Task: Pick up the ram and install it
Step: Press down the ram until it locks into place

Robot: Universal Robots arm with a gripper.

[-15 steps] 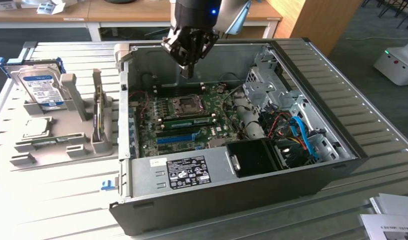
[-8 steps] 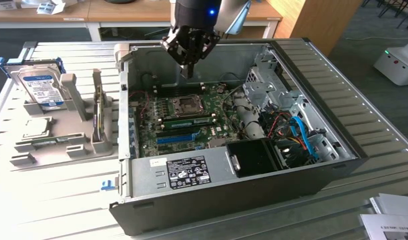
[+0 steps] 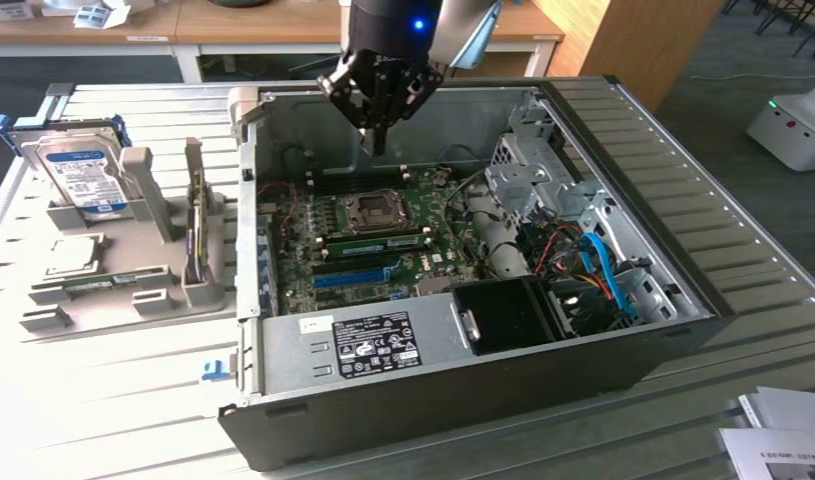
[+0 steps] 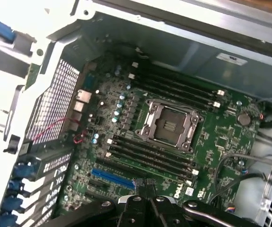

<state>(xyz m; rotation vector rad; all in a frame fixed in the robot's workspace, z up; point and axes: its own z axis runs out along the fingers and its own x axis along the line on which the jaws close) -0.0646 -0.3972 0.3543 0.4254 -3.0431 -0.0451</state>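
Note:
My gripper point(image 3: 376, 143) hangs over the back of the open computer case point(image 3: 621, 330), above the motherboard point(image 3: 434, 215) and behind the processor socket point(image 3: 376, 207). Its fingers are shut together and I see nothing between them. In the wrist view the shut gripper point(image 4: 148, 188) points at the board near the blue slot point(image 4: 112, 177), with the empty socket point(image 4: 170, 126) and dark memory slots point(image 4: 150, 153) beyond. A thin green ram point(image 3: 95, 283) lies flat in the grey holder tray point(image 3: 140, 310) at the exterior view's left. Another green stick point(image 3: 380, 240) sits in a slot just in front of the socket.
The tray also carries a hard drive point(image 3: 80, 170), a square silver processor chip point(image 3: 60, 255) and an upright card point(image 3: 194, 225). Case walls, a drive cage point(image 3: 534, 165) and loose cables point(image 3: 594, 265) crowd the exterior view's right. Papers point(image 3: 781, 440) lie at the table's near corner.

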